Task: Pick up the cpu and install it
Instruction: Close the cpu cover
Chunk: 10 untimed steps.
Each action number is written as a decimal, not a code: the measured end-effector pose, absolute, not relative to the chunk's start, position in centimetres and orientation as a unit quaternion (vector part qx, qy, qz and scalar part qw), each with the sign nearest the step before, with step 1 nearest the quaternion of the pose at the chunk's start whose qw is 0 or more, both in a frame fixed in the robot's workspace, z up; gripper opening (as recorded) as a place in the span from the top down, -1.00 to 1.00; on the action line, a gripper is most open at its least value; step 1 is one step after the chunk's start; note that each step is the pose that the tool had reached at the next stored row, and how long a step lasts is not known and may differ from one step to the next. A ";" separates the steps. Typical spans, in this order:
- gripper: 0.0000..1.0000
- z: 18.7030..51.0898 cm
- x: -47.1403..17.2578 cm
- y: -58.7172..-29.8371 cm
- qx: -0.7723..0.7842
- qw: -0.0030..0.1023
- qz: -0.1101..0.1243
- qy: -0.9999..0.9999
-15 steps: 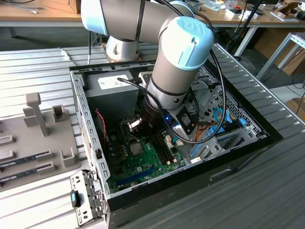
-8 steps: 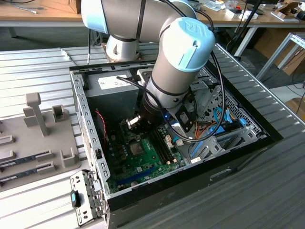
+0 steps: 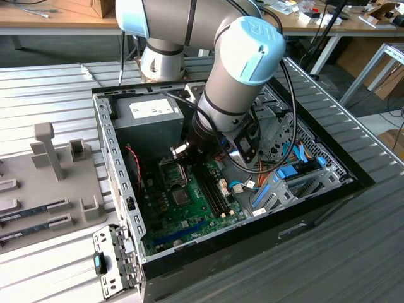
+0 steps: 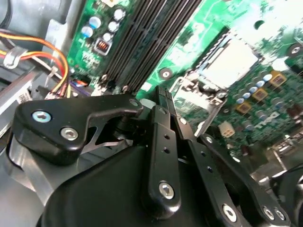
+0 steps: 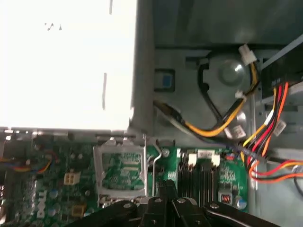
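The arm point(image 3: 233, 69) is reaching down into the open case point(image 3: 108, 151), which is sitting on the slatted tabletop point(image 3: 44, 82). The pincer point(image 5: 165, 186) is hanging low over the green board point(image 3: 202, 211), just beside the socket point(image 3: 169, 169). In both wrist views its fingers point(image 4: 161, 101) are lying pressed together, with nothing pinched between them. The cpu point(image 4: 229, 61) is showing apart from the pincer in the second wrist view, as a pale silvery square lying flat inside the socket (glare is washing out its top). The socket's metal frame point(image 4: 196, 92) is standing tilted up between the cpu and the fingertips. Black slots point(image 4: 151, 33) are running alongside the socket, and beyond them orange and yellow wires point(image 4: 42, 47) are curving away. A grey box point(image 3: 151, 113) is filling the case's end near the arm's base. On the exterior view's left, a grey tray point(image 3: 38, 183) is resting on the tabletop.
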State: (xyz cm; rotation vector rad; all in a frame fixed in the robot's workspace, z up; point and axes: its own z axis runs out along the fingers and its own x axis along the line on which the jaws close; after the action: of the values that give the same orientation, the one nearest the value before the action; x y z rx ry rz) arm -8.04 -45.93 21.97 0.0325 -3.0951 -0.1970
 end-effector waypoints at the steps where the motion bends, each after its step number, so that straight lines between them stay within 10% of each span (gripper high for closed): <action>1: 0.79 22.0 -7.9 -45.9 0.011 0.020 -0.065 -0.998; 10: 0.79 22.0 -6.3 -45.7 0.058 0.033 -0.115 -0.991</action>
State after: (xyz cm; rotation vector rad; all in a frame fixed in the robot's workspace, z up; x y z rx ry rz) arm -6.30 -45.70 21.97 0.1781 -3.0491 -0.3534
